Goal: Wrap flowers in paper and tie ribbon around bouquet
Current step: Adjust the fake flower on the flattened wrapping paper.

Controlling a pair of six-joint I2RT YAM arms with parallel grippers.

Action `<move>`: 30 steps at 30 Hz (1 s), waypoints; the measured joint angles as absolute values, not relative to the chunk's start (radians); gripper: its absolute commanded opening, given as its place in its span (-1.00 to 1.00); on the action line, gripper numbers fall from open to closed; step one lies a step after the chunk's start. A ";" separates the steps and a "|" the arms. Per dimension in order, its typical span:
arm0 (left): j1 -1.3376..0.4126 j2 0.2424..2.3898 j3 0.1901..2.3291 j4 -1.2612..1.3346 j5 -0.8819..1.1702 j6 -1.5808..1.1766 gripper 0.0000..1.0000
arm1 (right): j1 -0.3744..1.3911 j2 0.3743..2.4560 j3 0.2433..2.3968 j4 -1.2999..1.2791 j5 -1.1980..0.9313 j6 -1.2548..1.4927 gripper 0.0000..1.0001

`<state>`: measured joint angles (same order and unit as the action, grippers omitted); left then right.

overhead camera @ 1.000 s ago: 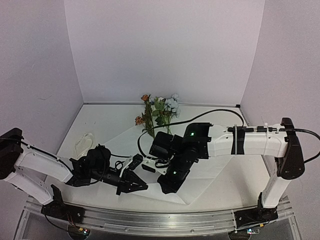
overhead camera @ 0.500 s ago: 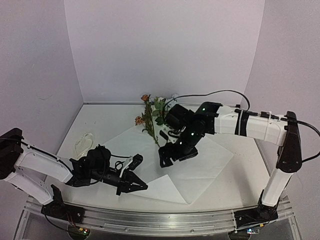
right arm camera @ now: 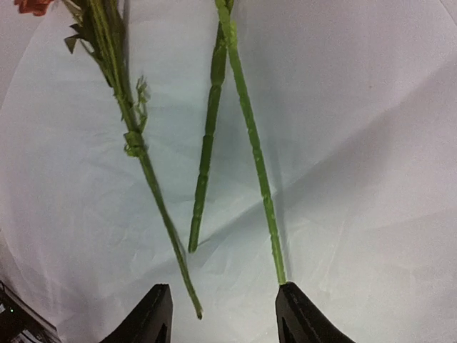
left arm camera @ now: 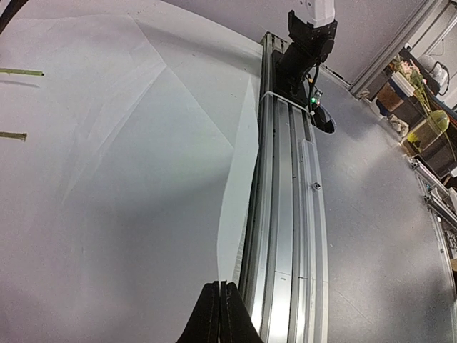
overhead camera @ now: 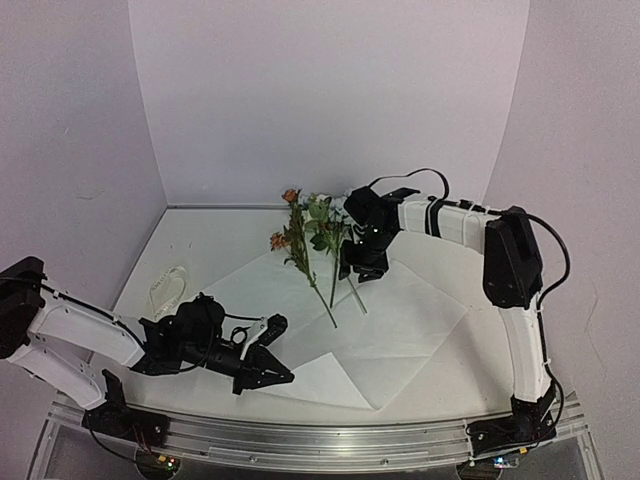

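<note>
The flowers (overhead camera: 308, 232) lie at the back of the paper (overhead camera: 400, 325), orange and pale blue blooms away from me, thin green stems (right arm camera: 207, 143) pointing toward the near edge. My right gripper (overhead camera: 358, 268) hovers open over the stem ends, fingers on either side of them (right arm camera: 227, 314); one stem tip touches the right finger (right arm camera: 300, 318). My left gripper (overhead camera: 272, 377) sits low at the sheet's near-left edge, shut (left arm camera: 220, 286), with a lifted strip of paper (left arm camera: 239, 186) rising from its tips. The ribbon (overhead camera: 168, 285) lies bunched at the left.
A metal rail (overhead camera: 300, 440) runs along the near table edge, right beside the left fingers (left arm camera: 285, 214). White walls close in the back and sides. The right arm's cable (overhead camera: 420, 175) loops above its wrist.
The right arm has swung from the middle of the sheet back to the flower stems, and its jaws have opened. The left gripper has stayed shut at the sheet's near edge.
</note>
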<state>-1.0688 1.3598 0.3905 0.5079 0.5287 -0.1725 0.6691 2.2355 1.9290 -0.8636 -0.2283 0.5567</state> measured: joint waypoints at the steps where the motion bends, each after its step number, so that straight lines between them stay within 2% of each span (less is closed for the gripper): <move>1: -1.070 1.357 0.391 0.505 0.525 -0.169 -0.92 | 0.660 2.257 1.936 -0.860 -0.234 0.556 0.02; 4: -1.071 1.353 0.391 0.504 0.518 -0.156 -0.92 | 0.644 2.300 1.949 -0.863 -0.250 0.550 -0.04; 7: -1.073 1.353 0.391 0.503 0.512 -0.154 -0.91 | 0.644 2.325 1.966 -0.860 -0.264 0.545 -0.19; 14: -1.074 1.353 0.395 0.497 0.501 -0.154 -0.91 | 0.648 2.329 1.956 -0.841 -0.301 0.556 -0.81; 17: -1.074 1.353 0.400 0.497 0.497 -0.154 -0.91 | 0.649 2.329 1.933 -0.827 -0.311 0.563 -0.97; 19: -1.074 1.353 0.404 0.497 0.494 -0.154 -0.91 | 0.650 2.329 1.925 -0.822 -0.322 0.572 -0.89; 23: -1.074 1.353 0.405 0.496 0.493 -0.154 -0.91 | 0.656 2.325 1.909 -0.805 -0.336 0.578 -0.40; 30: -1.074 1.354 0.405 0.497 0.493 -0.151 -0.89 | 0.668 2.249 1.832 -0.805 -0.277 0.513 -0.15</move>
